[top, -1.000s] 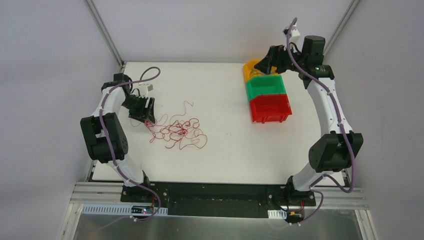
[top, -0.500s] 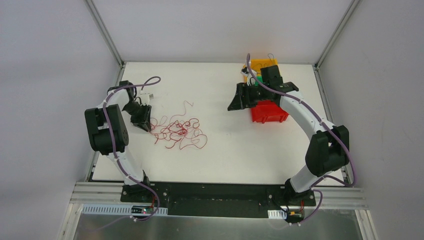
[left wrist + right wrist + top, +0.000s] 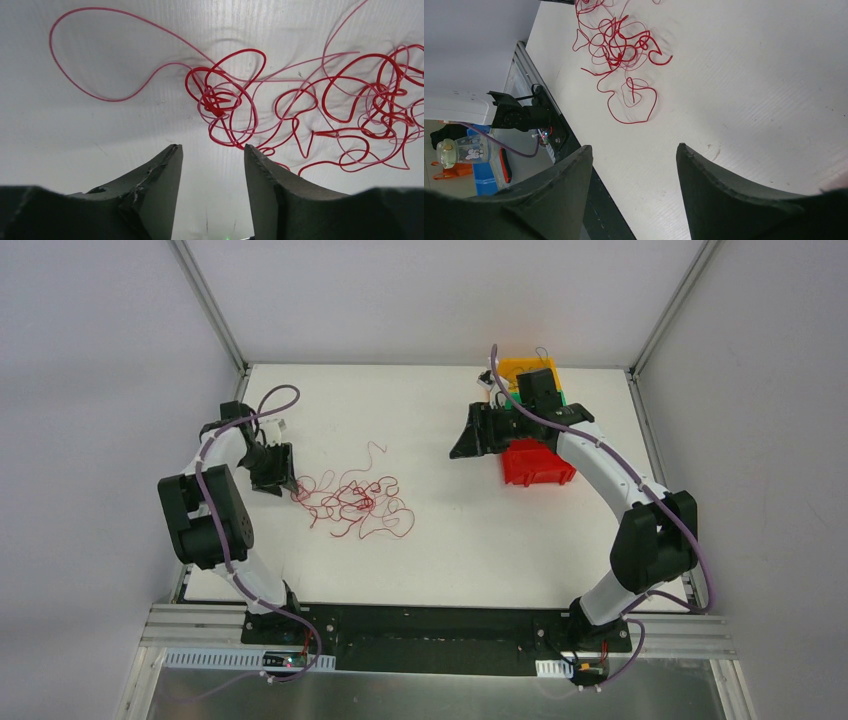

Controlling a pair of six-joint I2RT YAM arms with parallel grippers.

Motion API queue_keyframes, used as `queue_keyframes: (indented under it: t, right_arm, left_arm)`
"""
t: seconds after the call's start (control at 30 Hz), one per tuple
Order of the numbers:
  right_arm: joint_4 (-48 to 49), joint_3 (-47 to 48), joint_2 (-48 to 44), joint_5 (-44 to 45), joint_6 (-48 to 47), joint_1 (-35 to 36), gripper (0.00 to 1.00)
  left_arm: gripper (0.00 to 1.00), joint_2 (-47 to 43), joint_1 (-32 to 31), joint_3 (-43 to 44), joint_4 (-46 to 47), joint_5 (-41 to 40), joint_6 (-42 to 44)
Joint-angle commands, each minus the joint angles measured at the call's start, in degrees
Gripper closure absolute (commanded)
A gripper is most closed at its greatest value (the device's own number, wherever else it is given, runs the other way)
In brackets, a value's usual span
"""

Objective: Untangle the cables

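On the white table, left of centre: the cables, lying in one loose tangle of thin curly strands, bright red with some paler pink. One single strand curling away from the heap toward the far side.

At the tangle's left end, just beside it: left gripper, low over the table, tips pointed toward the heap. Parted roughly halfway, gripping nothing. From the left wrist view: bare table in the gap between the tips. Tangle ahead of them and mostly off to the right, nearest loops just beyond the right-hand tip. One long open loop sweeping out to the left.

Farther back, right of centre: right gripper, well apart from the cables, tips turned toward them. Parted moderately wide, empty. From the right wrist view: only table between the tips, with the tangle lying well beyond them.

Just beside that gripper, on its right: red bin. Behind it, at the table's far edge: yellow bin. Possibly a green bin between the two, mostly hidden under the arm.
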Motion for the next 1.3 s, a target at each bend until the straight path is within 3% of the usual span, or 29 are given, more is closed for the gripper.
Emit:
queue_keyframes:
  t: [0.0, 0.13, 0.3, 0.47, 0.7, 0.8, 0.93, 1.0, 1.27]
  right_arm:
    - [0.8, 1.4, -2.7, -1.3, 0.3, 0.2, 0.35]
    - [0.8, 1.1, -3.3, -0.9, -0.1, 0.3, 0.35]
    - [4.0, 0.5, -3.9, -2.6, 3.5, 0.2, 0.43]
    - [12.9, -1.9, -5.3, -4.8, 12.0, 1.7, 0.56]
    - [21.3, 2.0, -3.7, -4.5, 18.4, 10.6, 0.57]
    - [22.9, 5.8, -1.1, -3.0, 20.2, 14.2, 0.56]
    - [22.9, 10.1, 2.4, -0.5, 19.7, 18.0, 0.43]
    - [22.9, 11.5, 3.7, 0.4, 19.5, 19.4, 0.43]
    - [17.5, 12.4, 6.1, 15.1, 10.1, 21.9, 0.59]
  left_arm:
    - [0.53, 5.4, -0.2, -1.7, 2.6, 1.5, -4.6]
    - [0.53, 8.7, -0.4, 0.3, 3.5, 4.7, -7.5]
    - [1.00, 4.8, -1.2, 0.2, 4.0, 12.6, -5.5]
    - [1.00, -9.5, -6.6, -2.9, 4.0, 23.5, 1.8]
    - [1.00, -25.7, -19.0, -1.8, 4.0, 26.3, 5.4]
    - [1.00, -27.6, -22.0, 0.1, 4.0, 27.2, 4.3]
    - [1.00, -27.7, -25.5, 2.4, 4.0, 26.9, 2.6]
    - [1.00, -27.5, -26.8, 3.3, 4.0, 26.9, 1.5]
    - [1.00, -27.6, -28.1, 4.7, 4.0, 28.4, 0.0]
